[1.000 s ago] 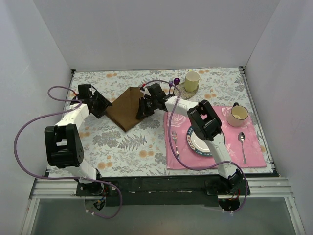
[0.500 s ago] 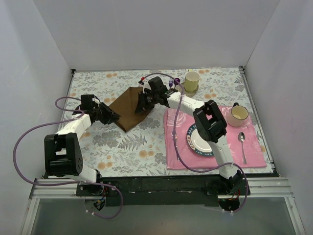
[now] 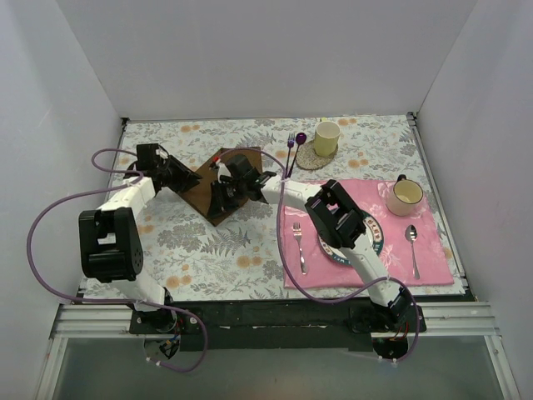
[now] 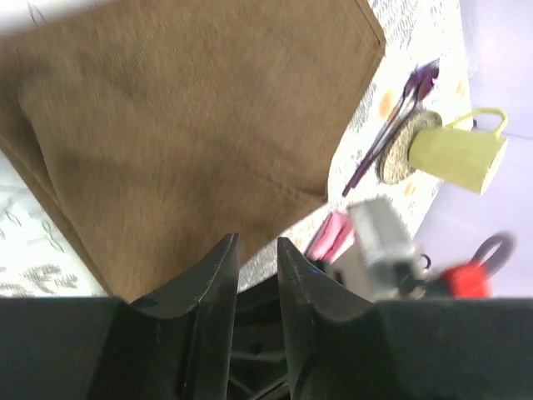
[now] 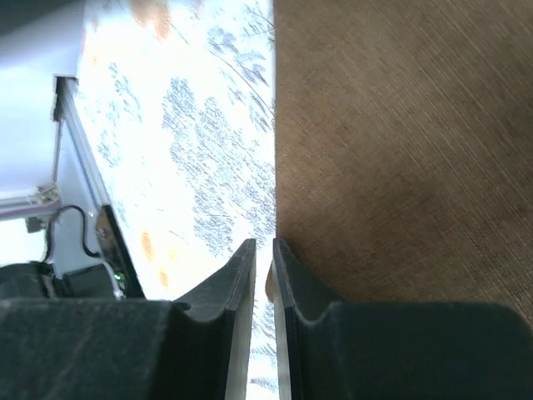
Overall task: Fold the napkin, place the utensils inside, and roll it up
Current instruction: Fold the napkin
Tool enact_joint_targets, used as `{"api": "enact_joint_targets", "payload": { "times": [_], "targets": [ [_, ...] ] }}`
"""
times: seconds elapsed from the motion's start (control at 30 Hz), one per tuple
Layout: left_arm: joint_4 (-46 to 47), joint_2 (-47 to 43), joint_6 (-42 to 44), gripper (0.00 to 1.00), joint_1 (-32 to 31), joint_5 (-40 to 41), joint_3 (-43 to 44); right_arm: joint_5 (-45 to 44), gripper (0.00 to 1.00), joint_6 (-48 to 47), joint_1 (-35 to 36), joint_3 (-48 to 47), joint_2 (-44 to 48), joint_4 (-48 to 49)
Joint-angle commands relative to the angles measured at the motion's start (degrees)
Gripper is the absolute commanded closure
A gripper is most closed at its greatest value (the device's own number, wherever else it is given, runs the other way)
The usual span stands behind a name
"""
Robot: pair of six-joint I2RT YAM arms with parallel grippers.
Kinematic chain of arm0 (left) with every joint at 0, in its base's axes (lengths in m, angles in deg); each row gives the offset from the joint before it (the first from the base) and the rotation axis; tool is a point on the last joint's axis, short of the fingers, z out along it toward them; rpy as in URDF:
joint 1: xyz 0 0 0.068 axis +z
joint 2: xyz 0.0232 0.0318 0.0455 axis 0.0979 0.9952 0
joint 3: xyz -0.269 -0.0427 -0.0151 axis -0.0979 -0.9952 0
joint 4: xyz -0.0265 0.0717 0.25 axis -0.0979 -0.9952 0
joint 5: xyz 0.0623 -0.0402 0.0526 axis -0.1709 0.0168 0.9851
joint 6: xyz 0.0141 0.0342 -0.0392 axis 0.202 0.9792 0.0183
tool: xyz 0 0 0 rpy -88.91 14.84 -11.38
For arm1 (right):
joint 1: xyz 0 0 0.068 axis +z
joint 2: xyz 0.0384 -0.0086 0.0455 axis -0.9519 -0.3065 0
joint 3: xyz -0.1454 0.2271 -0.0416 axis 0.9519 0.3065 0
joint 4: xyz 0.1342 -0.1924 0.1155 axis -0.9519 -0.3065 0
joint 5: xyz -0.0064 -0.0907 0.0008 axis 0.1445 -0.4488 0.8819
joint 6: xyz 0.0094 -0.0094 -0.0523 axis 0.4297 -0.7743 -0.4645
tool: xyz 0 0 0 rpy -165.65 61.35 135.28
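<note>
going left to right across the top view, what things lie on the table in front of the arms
napkin → fork → plate → spoon

Cannot see, from above, the napkin [image 3: 205, 200] where the right end effector [image 3: 223, 193] covers it. Runs off the frame beyond the left end effector [image 4: 254, 248] and beside the right one in the wrist views. Cannot tell whether either end effector pinches cloth. Shows the right arm [image 4: 379, 237] only as a blur just past the left fingertips.
</note>
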Motion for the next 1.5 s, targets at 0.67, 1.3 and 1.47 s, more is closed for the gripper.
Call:
{"api": "enact_joint_targets", "payload": {
  "times": [0.67,1.3,1.47],
  "targets": [
    [-5.2,2.7,3.0,0.71,4.8,4.4,3.9,0.2,0.78,-0.6,-1.4,4.4,6.0,3.7],
    [-4.4,-1.2,5.9,0.50,4.7,14.3,2.0,-0.4,0.78,-1.4,-6.4,13.5,11.0,6.5],
    [-6.3,-3.1,6.3,0.45,4.8,15.3,0.9,0.4,0.76,-2.4,-9.4,13.3,12.0,6.0]
  ]
}}
